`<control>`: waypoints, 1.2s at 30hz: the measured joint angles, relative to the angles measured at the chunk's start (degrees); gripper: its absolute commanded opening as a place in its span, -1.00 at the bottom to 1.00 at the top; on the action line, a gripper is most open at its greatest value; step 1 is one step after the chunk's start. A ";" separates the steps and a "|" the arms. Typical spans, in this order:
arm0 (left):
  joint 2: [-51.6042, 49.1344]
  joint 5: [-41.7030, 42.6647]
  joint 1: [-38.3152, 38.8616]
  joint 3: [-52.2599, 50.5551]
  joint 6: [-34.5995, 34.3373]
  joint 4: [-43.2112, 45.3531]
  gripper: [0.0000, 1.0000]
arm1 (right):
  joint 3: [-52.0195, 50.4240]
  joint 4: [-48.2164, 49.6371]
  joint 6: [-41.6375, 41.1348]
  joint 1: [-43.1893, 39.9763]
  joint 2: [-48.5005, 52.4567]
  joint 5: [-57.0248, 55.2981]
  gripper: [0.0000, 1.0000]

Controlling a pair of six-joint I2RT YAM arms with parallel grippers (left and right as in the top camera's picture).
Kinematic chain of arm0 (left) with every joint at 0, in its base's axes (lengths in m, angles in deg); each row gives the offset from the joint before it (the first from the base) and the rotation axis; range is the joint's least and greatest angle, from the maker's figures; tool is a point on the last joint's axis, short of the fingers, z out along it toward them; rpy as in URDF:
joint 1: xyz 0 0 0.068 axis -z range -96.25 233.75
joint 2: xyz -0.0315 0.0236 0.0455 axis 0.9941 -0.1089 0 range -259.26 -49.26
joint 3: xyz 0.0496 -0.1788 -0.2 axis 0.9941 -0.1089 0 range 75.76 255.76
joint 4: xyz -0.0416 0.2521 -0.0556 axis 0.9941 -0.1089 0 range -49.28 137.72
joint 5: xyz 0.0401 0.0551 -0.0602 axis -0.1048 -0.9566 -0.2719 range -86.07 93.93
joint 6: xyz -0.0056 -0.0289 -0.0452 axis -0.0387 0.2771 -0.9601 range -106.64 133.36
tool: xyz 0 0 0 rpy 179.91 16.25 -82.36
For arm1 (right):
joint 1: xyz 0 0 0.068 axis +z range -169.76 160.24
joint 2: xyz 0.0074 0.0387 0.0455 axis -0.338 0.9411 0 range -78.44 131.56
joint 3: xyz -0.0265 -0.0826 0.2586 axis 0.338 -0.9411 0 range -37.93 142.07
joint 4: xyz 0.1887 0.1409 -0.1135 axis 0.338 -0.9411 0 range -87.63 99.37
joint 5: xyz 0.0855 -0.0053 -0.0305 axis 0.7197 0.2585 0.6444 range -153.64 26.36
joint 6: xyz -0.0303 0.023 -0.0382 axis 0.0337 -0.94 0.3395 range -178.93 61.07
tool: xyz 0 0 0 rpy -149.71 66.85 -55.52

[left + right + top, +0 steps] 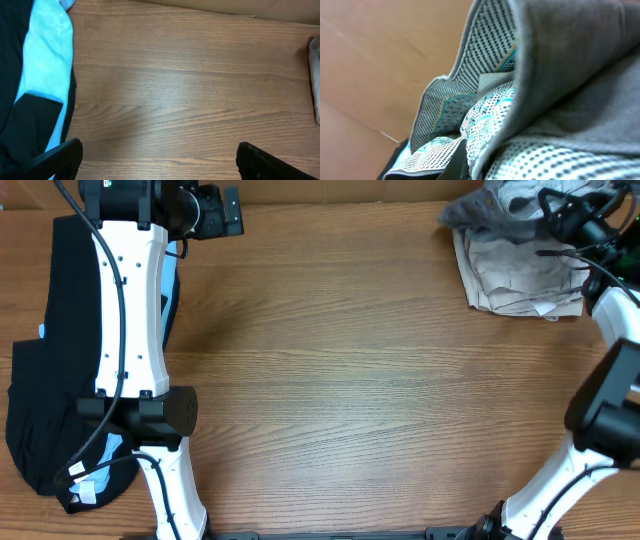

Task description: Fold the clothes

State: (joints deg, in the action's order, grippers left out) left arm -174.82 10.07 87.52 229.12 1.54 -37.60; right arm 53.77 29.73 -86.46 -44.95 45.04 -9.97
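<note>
Item: taupe-grey shorts (490, 208), bunched at the far right of the table (350, 380), partly over flat beige shorts (515, 280), with dotted pocket lining exposed. Right gripper (550, 210) was pinched tight on a fold of them. Left gripper (157, 155) was spread wide and empty at far left, beside black garment (40, 380) and light-blue garment (47, 55). Handling, judged: light, limp, not fragile; best taken at the firmer waistband.

No text is legible anywhere; the white tag (88, 493) on the black garment (40, 380) is too small to read.
</note>
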 measured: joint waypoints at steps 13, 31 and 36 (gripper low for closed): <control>-0.02 -0.20 0.52 -7.87 -0.02 9.09 1.00 | 4.83 -0.26 3.67 -4.42 9.64 3.48 -0.93; -0.07 -0.26 1.11 -12.98 -0.02 14.16 1.00 | 29.35 -9.92 3.89 -2.93 10.29 -0.31 -0.93; -0.07 -0.39 1.11 -12.98 -0.02 15.06 1.00 | 29.33 -20.70 11.04 -0.48 10.62 -4.35 -0.93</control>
State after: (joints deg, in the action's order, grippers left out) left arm -174.88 9.67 88.64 216.14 1.52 -22.54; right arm 83.11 9.03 -75.42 -45.43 55.67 -14.32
